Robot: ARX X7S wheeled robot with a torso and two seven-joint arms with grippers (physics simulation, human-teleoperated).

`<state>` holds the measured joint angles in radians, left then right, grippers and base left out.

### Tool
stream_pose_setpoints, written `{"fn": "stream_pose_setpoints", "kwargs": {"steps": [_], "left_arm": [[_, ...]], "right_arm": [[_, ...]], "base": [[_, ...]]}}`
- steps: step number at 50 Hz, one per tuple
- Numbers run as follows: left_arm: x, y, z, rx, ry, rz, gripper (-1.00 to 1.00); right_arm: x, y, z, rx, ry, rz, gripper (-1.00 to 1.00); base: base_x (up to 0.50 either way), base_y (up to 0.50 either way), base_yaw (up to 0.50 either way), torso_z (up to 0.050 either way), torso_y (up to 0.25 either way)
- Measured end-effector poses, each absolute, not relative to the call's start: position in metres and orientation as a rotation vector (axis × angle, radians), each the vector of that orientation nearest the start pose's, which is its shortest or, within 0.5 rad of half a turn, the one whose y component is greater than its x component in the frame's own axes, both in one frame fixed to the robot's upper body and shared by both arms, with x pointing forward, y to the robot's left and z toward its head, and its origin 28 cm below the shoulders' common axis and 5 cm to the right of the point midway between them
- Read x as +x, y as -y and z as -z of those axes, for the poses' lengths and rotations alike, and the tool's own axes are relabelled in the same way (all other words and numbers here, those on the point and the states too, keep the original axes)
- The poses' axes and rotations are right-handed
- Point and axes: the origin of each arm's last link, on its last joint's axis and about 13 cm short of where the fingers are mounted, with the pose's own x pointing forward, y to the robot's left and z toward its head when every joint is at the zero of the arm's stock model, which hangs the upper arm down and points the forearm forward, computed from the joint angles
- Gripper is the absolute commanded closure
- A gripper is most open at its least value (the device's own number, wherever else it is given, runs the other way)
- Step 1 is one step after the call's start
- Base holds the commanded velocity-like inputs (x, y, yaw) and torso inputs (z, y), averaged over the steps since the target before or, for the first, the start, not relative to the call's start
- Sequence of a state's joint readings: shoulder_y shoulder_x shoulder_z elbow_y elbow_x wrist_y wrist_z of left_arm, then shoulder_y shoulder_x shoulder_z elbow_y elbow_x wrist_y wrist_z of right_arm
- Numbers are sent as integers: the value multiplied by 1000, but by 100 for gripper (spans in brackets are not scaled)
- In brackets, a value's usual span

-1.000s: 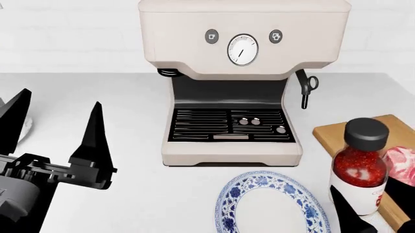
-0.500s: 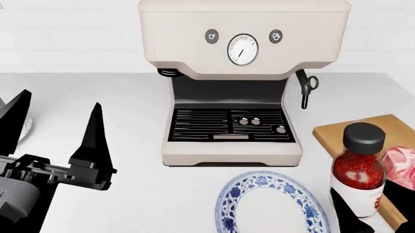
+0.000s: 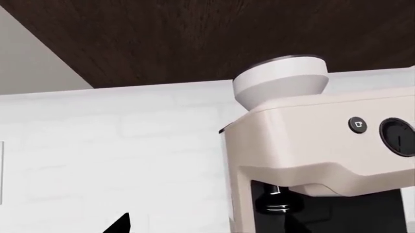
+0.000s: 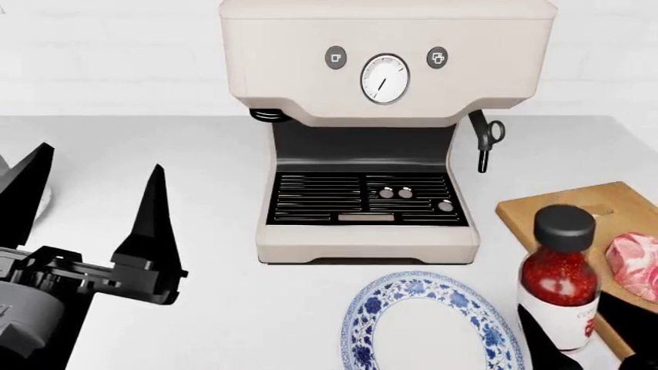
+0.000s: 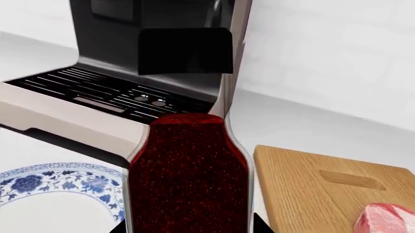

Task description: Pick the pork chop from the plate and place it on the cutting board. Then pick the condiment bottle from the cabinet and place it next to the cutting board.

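The condiment bottle (image 4: 560, 277), red sauce under a black cap, is upright between the plate (image 4: 362, 324) and the cutting board (image 4: 591, 204). My right gripper (image 4: 582, 327) is shut on its lower part, with dark fingers on both sides. In the right wrist view the bottle (image 5: 189, 174) fills the space between the fingertips (image 5: 261, 224). The pork chop (image 4: 632, 262) lies on the board, and the blue-rimmed plate holds nothing. Far left, my left gripper (image 4: 98, 158) stands open over the counter, holding nothing. Whether the bottle's base touches the counter is hidden.
A cream espresso machine (image 4: 370, 131) stands at the back centre, its drip tray (image 4: 362, 199) facing me and its steam wand (image 4: 483, 146) on the right. A white brick wall runs behind. The left wrist view shows the machine (image 3: 324, 145) under a dark wood cabinet (image 3: 194, 39).
The bottle has moved down and slightly left with my right gripper, uncovering more of the pork chop. The left arm has barely moved.
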<state>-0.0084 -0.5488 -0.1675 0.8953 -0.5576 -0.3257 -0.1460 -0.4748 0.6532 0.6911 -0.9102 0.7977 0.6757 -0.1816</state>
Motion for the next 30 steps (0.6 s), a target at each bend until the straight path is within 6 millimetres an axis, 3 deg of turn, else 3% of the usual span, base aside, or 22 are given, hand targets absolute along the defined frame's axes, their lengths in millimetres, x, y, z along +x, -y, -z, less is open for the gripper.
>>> {"fn": "stream_pose_setpoints", "kwargs": {"steps": [30], "left_arm": [[166, -265, -192, 82, 530, 175, -100]], "right_arm": [[108, 227, -157, -174, -110, -236, 100]], "base": [[0, 0, 0, 0, 0]]}}
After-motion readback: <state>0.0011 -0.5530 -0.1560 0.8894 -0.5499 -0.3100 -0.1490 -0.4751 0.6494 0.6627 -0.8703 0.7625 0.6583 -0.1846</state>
